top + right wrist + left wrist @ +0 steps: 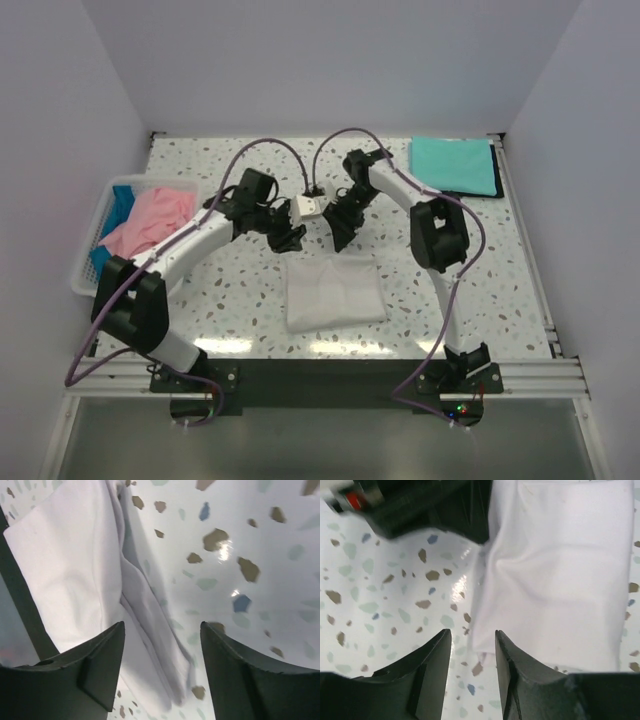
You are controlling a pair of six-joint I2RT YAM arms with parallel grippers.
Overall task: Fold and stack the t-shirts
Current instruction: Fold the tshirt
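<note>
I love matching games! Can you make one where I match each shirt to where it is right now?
Shirts:
1. white folded cloth t-shirt
2. teal folded cloth t-shirt
3. pink crumpled cloth t-shirt
4. blue cloth t-shirt

Places:
A. far right corner of the speckled table
B. on top in the white plastic lattice basket
C. middle of the table, lying flat
D. mostly buried under another shirt

Right pairs: 1-C, 2-A, 3-B, 4-D.
</note>
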